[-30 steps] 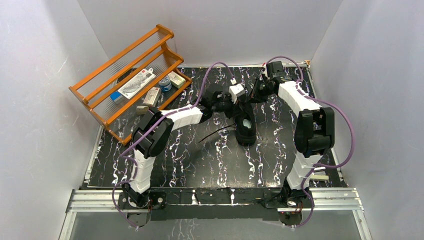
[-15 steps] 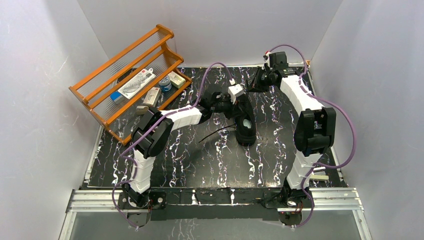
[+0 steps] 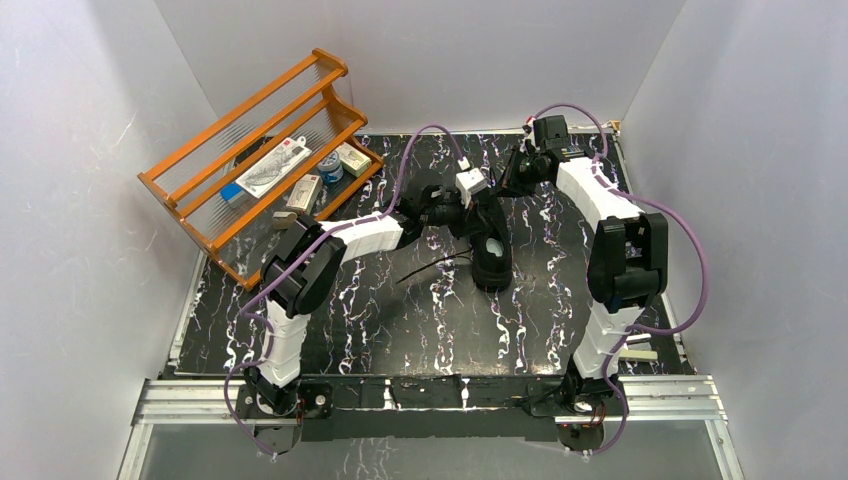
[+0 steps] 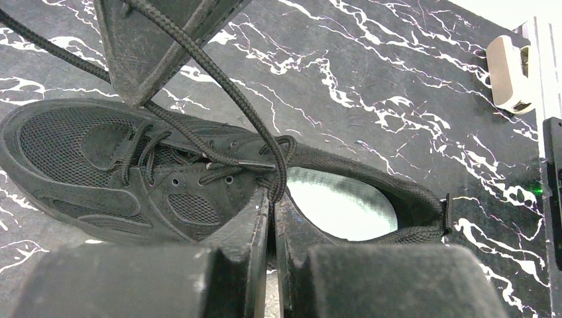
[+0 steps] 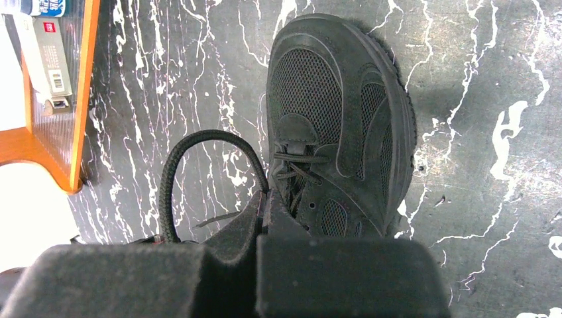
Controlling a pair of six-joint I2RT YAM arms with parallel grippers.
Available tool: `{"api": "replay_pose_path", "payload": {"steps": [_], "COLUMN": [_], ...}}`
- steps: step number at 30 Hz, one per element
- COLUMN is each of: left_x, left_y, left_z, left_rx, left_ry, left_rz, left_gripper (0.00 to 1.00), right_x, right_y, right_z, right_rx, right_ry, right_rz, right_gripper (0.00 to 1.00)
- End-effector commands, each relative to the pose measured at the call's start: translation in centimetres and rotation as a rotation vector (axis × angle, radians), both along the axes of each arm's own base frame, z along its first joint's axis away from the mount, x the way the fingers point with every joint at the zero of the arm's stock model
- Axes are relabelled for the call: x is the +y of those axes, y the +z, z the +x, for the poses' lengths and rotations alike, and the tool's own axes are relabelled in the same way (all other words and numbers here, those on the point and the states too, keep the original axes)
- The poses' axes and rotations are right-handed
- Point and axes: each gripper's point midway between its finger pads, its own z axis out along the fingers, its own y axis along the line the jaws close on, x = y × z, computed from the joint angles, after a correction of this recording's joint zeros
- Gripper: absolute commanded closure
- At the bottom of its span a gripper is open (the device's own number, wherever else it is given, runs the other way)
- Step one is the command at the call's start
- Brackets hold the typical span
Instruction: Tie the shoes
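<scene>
The left fingers (image 4: 242, 232) are pressed together and pinch a thin black lace (image 4: 277, 173) just above the shoe (image 4: 99, 165). The lace runs up from there and crosses 1 of the right fingers (image 4: 149, 46), which hang over the front of the shoe. The right fingers are shut tight too, and a loop of lace (image 5: 199, 136) curves out from their tips. The shoe sits on its sole in the middle of the black table (image 3: 400, 320), and its pale insole (image 4: 338, 205) shows through the hole. A loose lace end (image 3: 430, 265) trails on the table left of the shoe. An orange rack (image 3: 250, 150) stands well apart at the back left.
</scene>
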Motion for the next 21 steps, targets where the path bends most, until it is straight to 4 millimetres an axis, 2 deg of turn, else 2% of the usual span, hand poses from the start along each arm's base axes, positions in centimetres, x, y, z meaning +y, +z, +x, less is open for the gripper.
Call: {"api": "replay_pose_path", "payload": {"steps": [1,9,14,21], "left_x": [0.0,0.1,0.4,-0.1], "left_y": [5.6,5.7,5.3,5.3], "left_z": [-0.4,0.2,1.1,1.6], "left_rx": [-0.091,-0.106,-0.136,-0.136], "left_ry": [-0.021,0.009,0.039,0.035], "left_rz": [-0.090,-0.079,-0.048,-0.048], "left_gripper": [1.00,1.00,1.00,1.00], "right_x": [0.3,0.1,-0.2,0.3], "right_y": [1.6,2.2,2.6,2.7], "right_z": [0.5,-0.7,-2.4,-4.7], "right_rx": [-0.048,-0.050,-0.039,-0.005], "right_ry": [0.007,0.031,0.077,0.141], "right_rz": [0.009,-0.003,-0.021,0.011], "right_gripper": [1.00,1.00,1.00,1.00]}}
